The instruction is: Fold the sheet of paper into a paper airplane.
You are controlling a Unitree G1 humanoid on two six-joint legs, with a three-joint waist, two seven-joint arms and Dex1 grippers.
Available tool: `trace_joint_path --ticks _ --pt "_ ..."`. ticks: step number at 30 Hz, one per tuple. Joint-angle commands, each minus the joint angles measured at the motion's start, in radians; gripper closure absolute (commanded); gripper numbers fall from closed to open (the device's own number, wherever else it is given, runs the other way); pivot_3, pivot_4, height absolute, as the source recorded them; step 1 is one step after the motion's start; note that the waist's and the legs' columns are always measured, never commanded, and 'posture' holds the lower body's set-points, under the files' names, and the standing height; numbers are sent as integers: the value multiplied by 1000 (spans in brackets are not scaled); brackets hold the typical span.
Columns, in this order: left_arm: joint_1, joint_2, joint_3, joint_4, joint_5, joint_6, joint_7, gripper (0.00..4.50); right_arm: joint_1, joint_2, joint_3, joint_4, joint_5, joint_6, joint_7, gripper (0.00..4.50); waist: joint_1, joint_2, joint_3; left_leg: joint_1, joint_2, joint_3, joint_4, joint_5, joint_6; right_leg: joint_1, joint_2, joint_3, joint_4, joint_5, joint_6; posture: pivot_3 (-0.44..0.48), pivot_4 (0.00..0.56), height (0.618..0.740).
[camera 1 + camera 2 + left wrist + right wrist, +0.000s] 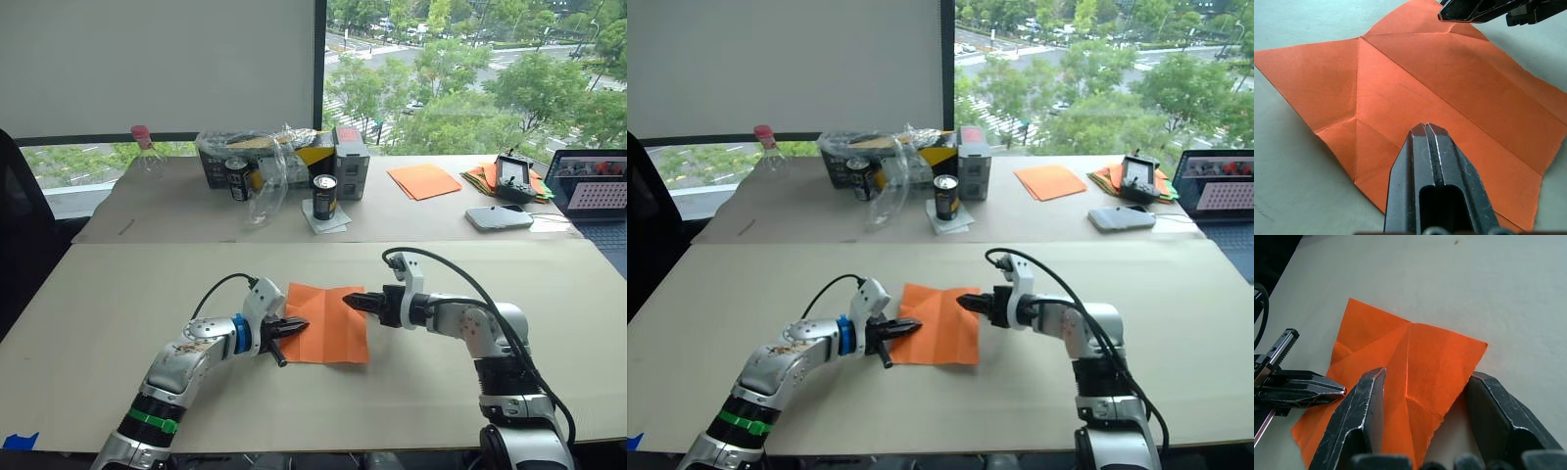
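Left eye view: I see both arms reaching inward low over the near table [118,323], forearms almost level, each pointing at the sheet of paper [328,323] from its own side. The left gripper [291,329] sits at the sheet's left edge, fingertips over the orange surface; in the left wrist view its two black fingers [1432,161] are pressed together, tips above the paper, and I cannot tell whether they press on it. The right gripper [355,303] comes in at the sheet's far right corner. In the right wrist view its fingers [1364,416] stand spread wide, one over the paper and the other just off its edge over bare table, with nothing between them. The sheet lies unfolded and nearly flat at the middle of the near table, between the two grippers, with a long centre crease and diagonal creases at one end; its edges lift slightly. On the far table [176,215], well apart from the work: a clear bottle with a pink cap [144,147], two dark cans [324,196], a box under crumpled clear plastic [245,157], a grey box [351,162], a smooth orange sheet [423,180], a mixed-colour paper pile [482,176] with a black device [514,176] on it, a silver phone [498,217] and a laptop [596,186] at the right edge.
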Motion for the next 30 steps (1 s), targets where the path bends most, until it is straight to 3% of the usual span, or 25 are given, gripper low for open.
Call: trace_joint_path --ticks 1,7,18,30 --pt "20 9 -29 18 27 19 5 4500 2 3 -36 -18 14 -29 -16 2370 0 0 0 0 0 0 0 0 0 0 0 0 0 0 0 0 150 670" --pt "15 11 -41 24 31 13 -3 4500 18 6 -42 -50 25 -31 -29 4426 0 0 0 0 0 0 0 0 0 0 0 0 0 0 0 0 150 670" --pt "-7 2 -57 52 44 -3 -18 4500 80 -40 124 -241 -68 -189 -8 4472 1 0 0 0 0 0 0 0 0 0 0 0 0 0 0 0 150 670" --pt "-43 -10 -54 82 45 -13 -29 4500 99 -189 431 -329 -342 -390 19 4472 2 0 0 0 0 0 0 0 0 0 0 -1 0 0 0 0 150 670"
